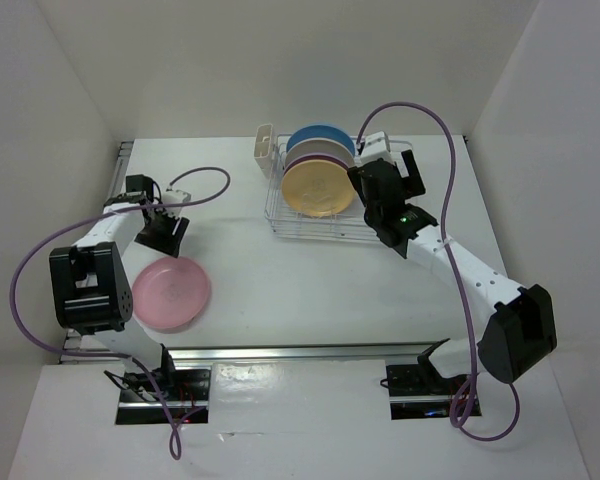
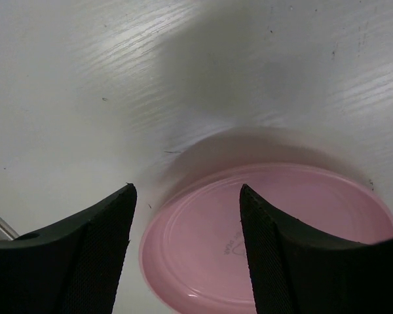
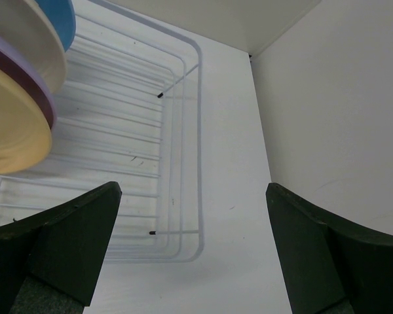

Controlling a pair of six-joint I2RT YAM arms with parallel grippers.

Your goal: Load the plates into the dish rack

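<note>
The pink plate (image 1: 170,293) lies flat on the table at the left; it also shows in the left wrist view (image 2: 209,255). My left gripper (image 1: 167,235) is open and empty, just above the plate's far rim, its jaws (image 2: 187,190) astride that edge without touching. The dish rack (image 1: 310,225) stands at the back with the blue plate (image 1: 320,138), cream plate (image 1: 318,153) and yellow-orange plate (image 1: 318,188) upright in it. The purple plate (image 3: 36,88) sits between cream and yellow-orange. My right gripper (image 1: 388,172) is open and empty over the rack's right end (image 3: 183,131).
A cream cutlery cup (image 1: 264,150) hangs on the rack's left end. White walls close in the table at the back and both sides; the right wall (image 3: 327,118) is close to my right gripper. A metal rail (image 1: 300,352) runs along the near edge.
</note>
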